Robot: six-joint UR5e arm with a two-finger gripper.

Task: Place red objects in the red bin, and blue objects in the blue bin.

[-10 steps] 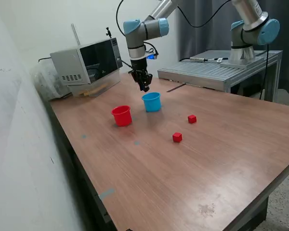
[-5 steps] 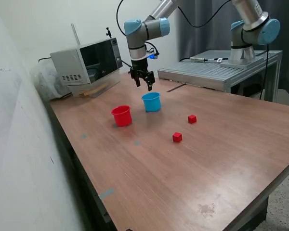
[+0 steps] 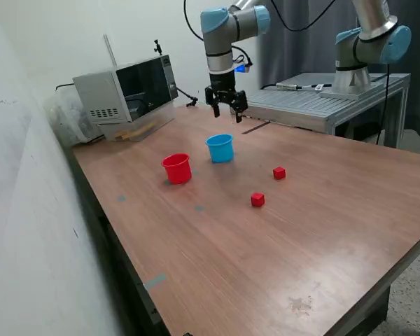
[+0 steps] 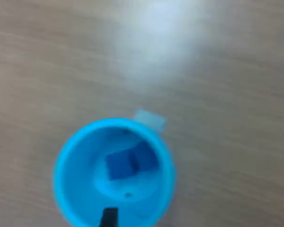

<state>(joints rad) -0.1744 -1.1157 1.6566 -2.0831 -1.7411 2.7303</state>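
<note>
The light blue cup [image 3: 220, 148] stands on the wooden table next to the red cup [image 3: 177, 168]. In the wrist view the blue cup [image 4: 80, 163] holds two dark blue cubes [image 4: 131, 161] side by side on its bottom. Two red cubes lie on the table, one [image 3: 279, 173] farther back and one [image 3: 257, 200] nearer the front. My gripper [image 3: 227, 106] is open and empty, hanging above and behind the blue cup. Two fingertips show at the wrist view's edge.
A microwave [image 3: 126, 87] stands at the table's back on the exterior view's left. A grey metal bench [image 3: 315, 105] with a second arm's base [image 3: 353, 66] is behind the table on the exterior view's right. The wall runs along the exterior view's left.
My gripper opened over the blue cup, then rose and moved toward the exterior view's right and back. The cups and the red cubes have not moved.
</note>
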